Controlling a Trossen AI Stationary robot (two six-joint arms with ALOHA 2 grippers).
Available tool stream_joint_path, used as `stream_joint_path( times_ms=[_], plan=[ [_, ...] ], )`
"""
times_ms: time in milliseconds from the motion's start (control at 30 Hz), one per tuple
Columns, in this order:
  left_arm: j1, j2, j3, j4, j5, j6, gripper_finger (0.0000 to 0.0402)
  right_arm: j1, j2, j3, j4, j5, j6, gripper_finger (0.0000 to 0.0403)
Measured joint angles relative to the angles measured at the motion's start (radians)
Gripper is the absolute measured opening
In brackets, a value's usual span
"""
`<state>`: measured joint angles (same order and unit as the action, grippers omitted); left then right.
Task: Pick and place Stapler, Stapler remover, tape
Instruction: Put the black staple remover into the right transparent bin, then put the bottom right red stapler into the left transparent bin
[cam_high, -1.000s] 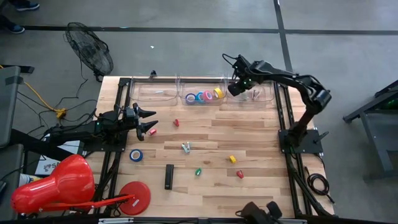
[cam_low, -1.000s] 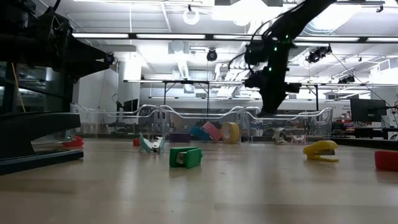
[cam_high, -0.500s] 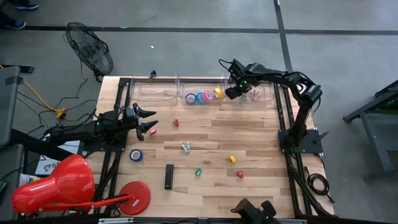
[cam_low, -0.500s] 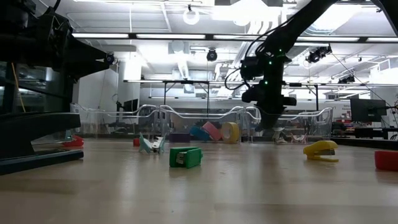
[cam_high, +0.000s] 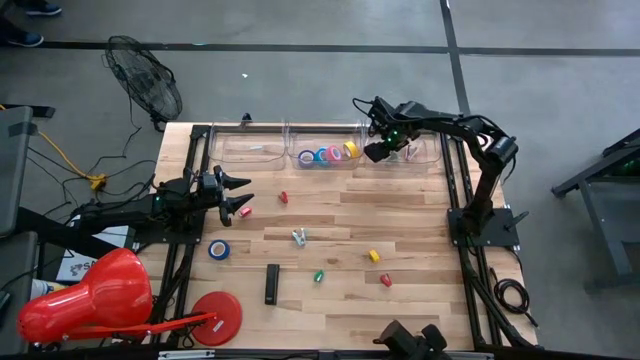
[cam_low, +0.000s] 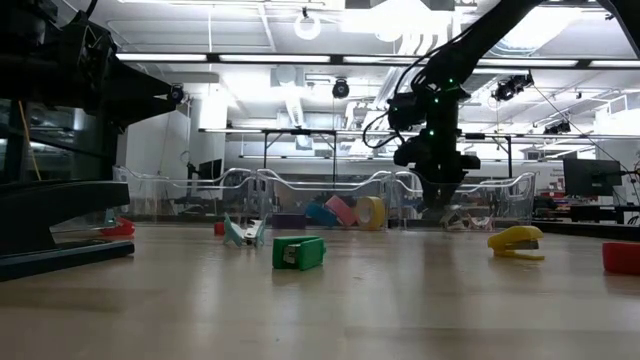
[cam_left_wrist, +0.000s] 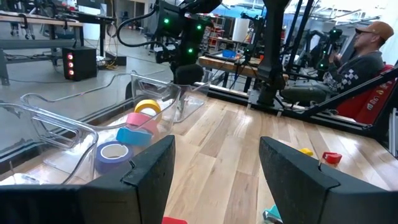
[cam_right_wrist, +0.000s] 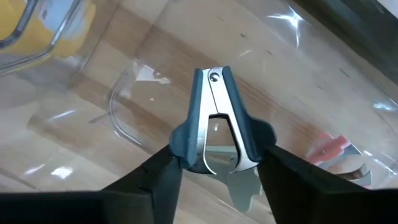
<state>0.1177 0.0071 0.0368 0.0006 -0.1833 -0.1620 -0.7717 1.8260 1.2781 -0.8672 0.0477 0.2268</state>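
My right gripper (cam_high: 372, 151) hangs over the right clear bin (cam_high: 425, 158) at the table's far edge, shut on a blue stapler remover (cam_right_wrist: 217, 124). A pink stapler remover (cam_right_wrist: 336, 149) lies in that bin. Tape rolls (cam_high: 328, 154) sit in the middle bin, and a blue roll (cam_high: 218, 249) lies flat on the table. A black stapler (cam_high: 271, 284), small red (cam_high: 283, 197), yellow (cam_high: 374, 256), red (cam_high: 386, 281) and green (cam_high: 319, 276) staplers and a teal remover (cam_high: 299, 237) lie on the wood. My left gripper (cam_high: 243, 196) waits open at the left edge. My right gripper pinches the blue stapler remover by its two wide blue grip pads (cam_right_wrist: 181, 142), one finger on each side. The fingers come from above, pointing down into the bin. The remover is lifted clear, its riveted hinge end (cam_right_wrist: 213, 77) pointing away from the gripper toward the bin's floor.
Three clear bins stand in a row along the far edge; the left one (cam_high: 250, 150) holds little. A red disc (cam_high: 216, 315) and a large red shape (cam_high: 90, 300) sit at the near left corner. A seated person (cam_left_wrist: 354, 56) shows beyond the table's right side.
My right gripper has come down over the right bin and shifted slightly toward the table's near edge, its wrist turning as the arm drew in; it has kept the stapler remover.
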Motion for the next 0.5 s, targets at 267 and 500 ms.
stream_joint_path(
  times_ms=[267,500],
  plan=[
    [0.000,0.000,0.000,0.000,-0.001,0.000,0.0230,0.000,-0.005,0.000,-0.012,-0.028,-0.011,0.0227],
    [0.000,0.000,0.000,0.000,-0.001,0.000,0.0230,0.000,-0.007,0.000,-0.026,-0.030,-0.019,0.0229]
  ],
)
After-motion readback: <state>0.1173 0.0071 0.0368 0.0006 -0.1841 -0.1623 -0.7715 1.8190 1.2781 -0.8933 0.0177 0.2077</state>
